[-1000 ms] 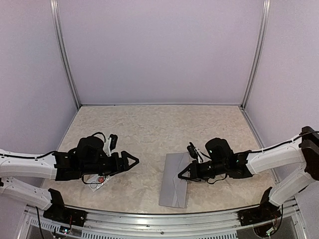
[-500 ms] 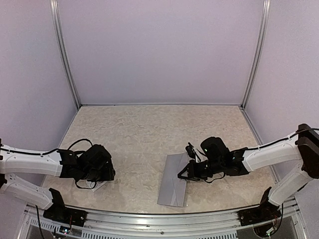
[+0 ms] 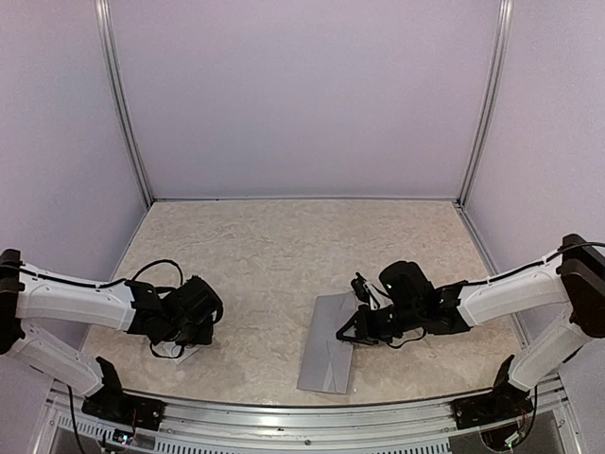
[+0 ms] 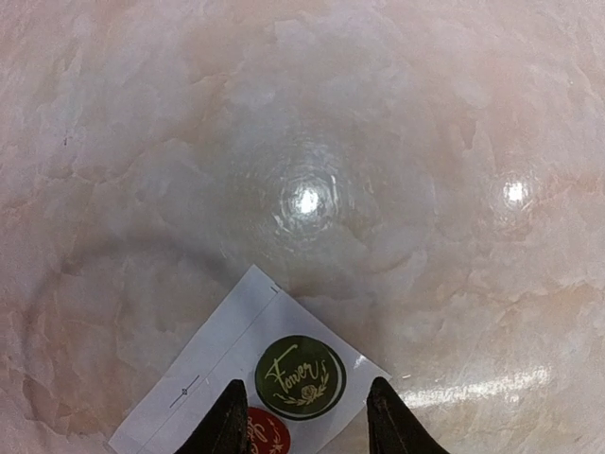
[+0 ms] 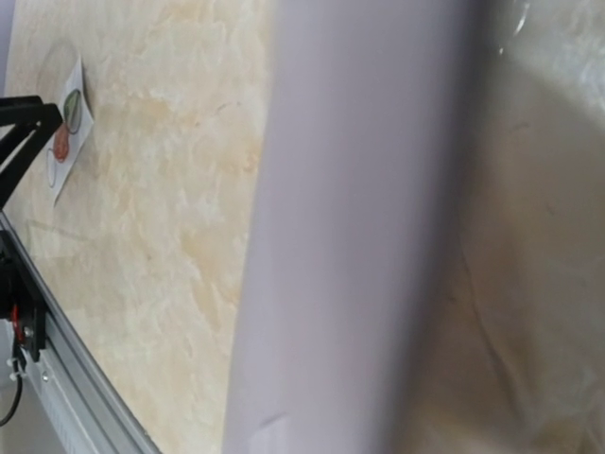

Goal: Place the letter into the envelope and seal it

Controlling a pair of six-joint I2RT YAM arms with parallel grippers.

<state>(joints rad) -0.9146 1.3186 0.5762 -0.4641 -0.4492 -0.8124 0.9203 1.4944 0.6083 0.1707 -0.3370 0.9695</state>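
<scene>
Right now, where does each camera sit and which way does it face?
Top: above and behind the bases, facing down and forward over the table; both arms show, left gripper over the card, right gripper at the envelope.
Left wrist: faces down at a tilt, mostly at bare table, with the card at the bottom of its view; its fingertips straddle the green sticker.
Right wrist: low, facing left across the table; the envelope crosses the middle of its view, own fingers unseen.
Shared: all three show the card.

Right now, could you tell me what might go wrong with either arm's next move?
1. The left gripper straddles the green sticker on the white card; closing may lift the whole card instead of peeling.
2. The right gripper seems to pinch the envelope at its edge; pulling could crease it.
</scene>
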